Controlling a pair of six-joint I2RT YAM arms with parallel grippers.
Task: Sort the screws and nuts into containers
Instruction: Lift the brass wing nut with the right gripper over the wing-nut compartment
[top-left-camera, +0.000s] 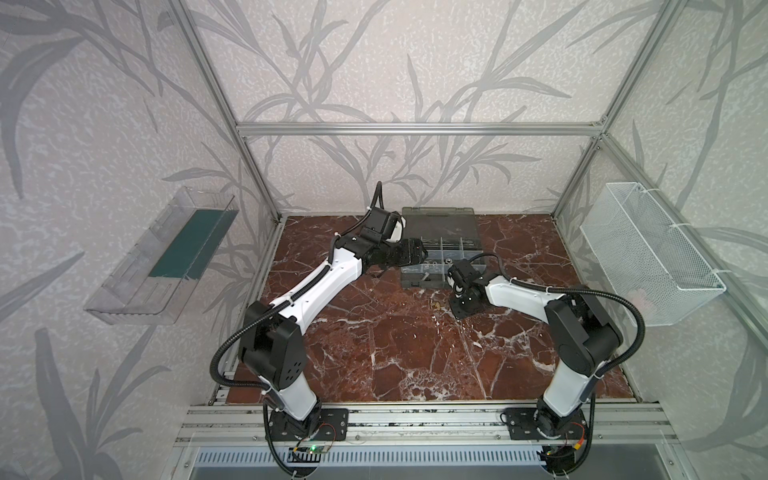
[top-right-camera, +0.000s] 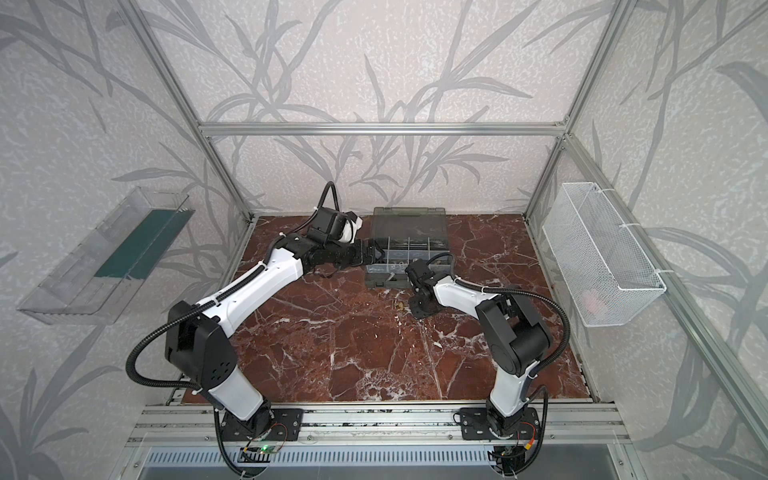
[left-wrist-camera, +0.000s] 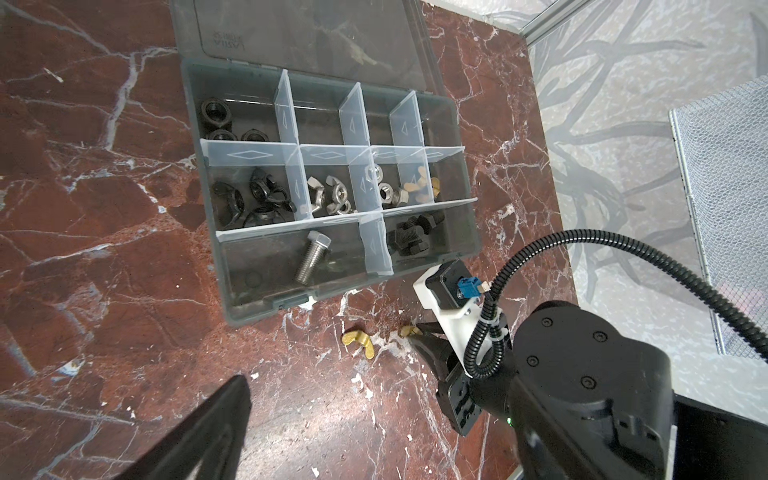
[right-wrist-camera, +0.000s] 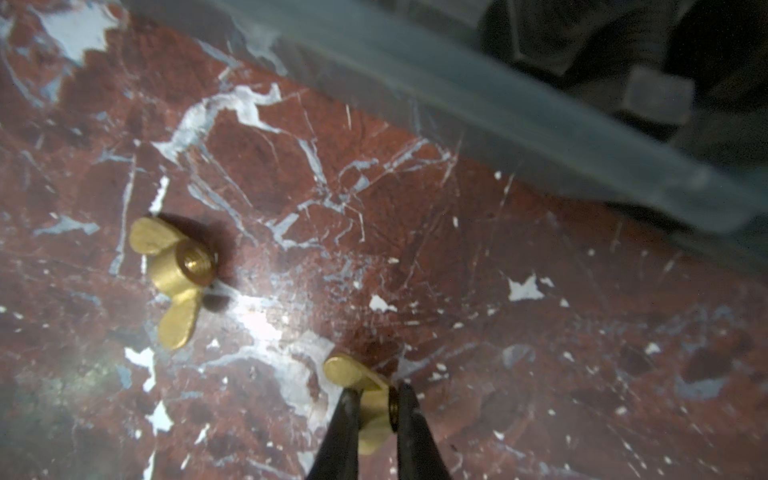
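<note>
On the red marble table (top-left-camera: 374, 353), just in front of the open organiser case (left-wrist-camera: 249, 270), the right gripper (right-wrist-camera: 377, 390) is clamped on a brass wing nut (right-wrist-camera: 349, 372). A second brass wing nut (right-wrist-camera: 176, 270) lies loose near it. Other brass wing nuts (left-wrist-camera: 419, 187) sit in a middle-row compartment. The left gripper (top-left-camera: 417, 252) hangs spread wide and empty at the case's left edge.

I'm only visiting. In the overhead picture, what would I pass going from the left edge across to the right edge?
In a top view: clear tray → left arm → case → right arm → wire basket.
</note>
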